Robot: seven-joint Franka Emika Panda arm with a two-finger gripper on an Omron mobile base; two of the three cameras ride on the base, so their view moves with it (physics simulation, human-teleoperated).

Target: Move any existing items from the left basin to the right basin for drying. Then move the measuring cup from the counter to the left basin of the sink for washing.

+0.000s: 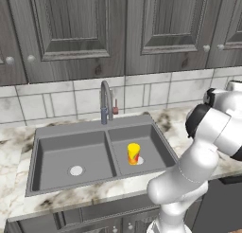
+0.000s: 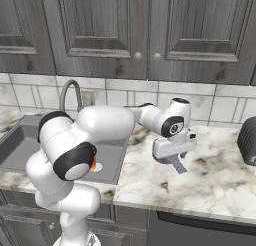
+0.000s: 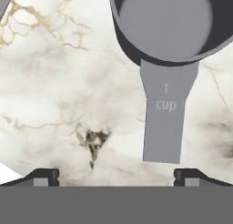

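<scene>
The dark grey measuring cup (image 3: 166, 22) lies on the marble counter (image 3: 54, 91), its flat handle marked "1 cup" pointing toward my hand. My gripper (image 3: 116, 175) hovers above the handle's end, open, its fingertips (image 3: 45, 175) spread wide with nothing between them. In the right base view my gripper (image 2: 173, 160) hangs low over the counter (image 2: 215, 175), to the right of the sink. The yellow cup (image 1: 133, 153) with its orange-red marking stands upright in the right basin (image 1: 153, 137), beside the drain. The left basin (image 1: 56, 154) holds nothing but its pale drain.
The curved grey tap (image 1: 105, 102) rises behind the sink's divider. A dark ribbed appliance (image 2: 247, 140) stands at the counter's far right. Grey wall cabinets (image 1: 71, 33) hang above the tiled backsplash. My own arm (image 2: 100, 122) reaches across the right basin.
</scene>
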